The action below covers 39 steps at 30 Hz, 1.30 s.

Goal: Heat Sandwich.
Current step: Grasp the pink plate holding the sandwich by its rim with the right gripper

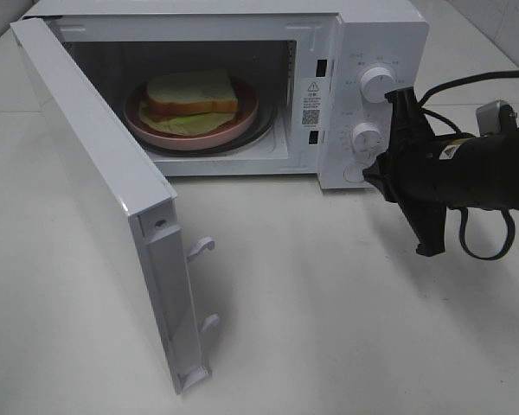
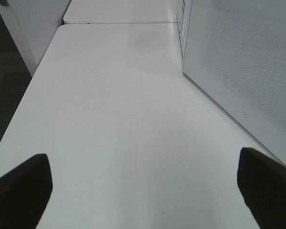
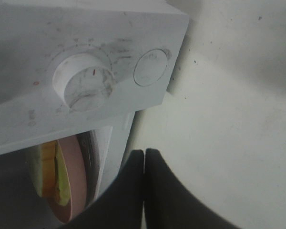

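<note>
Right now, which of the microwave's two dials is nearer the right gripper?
The lower dial, just above the round button. The shut right gripper sits beside that button; the upper dial sits higher, farther off.

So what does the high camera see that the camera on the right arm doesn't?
Only the high view: the whole microwave, its door swung open, the upper knob, and the sandwich seen from above on its pink plate.

Only the right wrist view: the right gripper close up, with fingertips pressed shut and holding nothing, and a small red mark beside the lower knob.

Both: that lower knob, the round button beside it, the gripper, and at least an edge of the sandwich and plate.
</note>
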Tool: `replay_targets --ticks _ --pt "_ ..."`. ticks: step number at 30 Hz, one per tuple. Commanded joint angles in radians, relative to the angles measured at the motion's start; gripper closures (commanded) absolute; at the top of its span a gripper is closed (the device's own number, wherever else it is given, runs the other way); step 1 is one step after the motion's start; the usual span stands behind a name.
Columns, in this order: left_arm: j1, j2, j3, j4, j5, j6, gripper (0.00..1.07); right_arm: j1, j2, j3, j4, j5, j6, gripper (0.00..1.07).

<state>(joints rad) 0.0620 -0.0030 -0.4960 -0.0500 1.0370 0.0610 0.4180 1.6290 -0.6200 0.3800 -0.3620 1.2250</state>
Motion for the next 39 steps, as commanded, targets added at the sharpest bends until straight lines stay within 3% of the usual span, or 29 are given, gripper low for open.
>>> replay_targets --ticks 1,6,13,25,32,39 --pt "0.005 -0.027 0.003 -0.006 -0.009 -0.002 0.05 0.005 -0.050 0.002 -0.015 0.079 -0.066 1.03" --pt "0.005 -0.027 0.003 -0.006 -0.009 -0.002 0.05 0.002 -0.143 0.000 -0.015 0.287 -0.217 1.02" --pt "0.005 -0.027 0.003 -0.006 -0.009 -0.002 0.05 0.002 -0.220 -0.005 -0.018 0.427 -0.397 1.00" --pt "0.005 -0.027 0.003 -0.006 -0.009 -0.002 0.05 0.002 -0.232 -0.144 -0.046 0.824 -0.777 1.00" --pt "0.005 -0.027 0.003 -0.006 -0.009 -0.002 0.05 0.002 -0.232 -0.225 -0.189 1.054 -0.966 0.99" --pt "0.005 -0.027 0.003 -0.006 -0.009 -0.002 0.05 0.002 -0.232 -0.280 -0.243 1.178 -1.189 0.98"
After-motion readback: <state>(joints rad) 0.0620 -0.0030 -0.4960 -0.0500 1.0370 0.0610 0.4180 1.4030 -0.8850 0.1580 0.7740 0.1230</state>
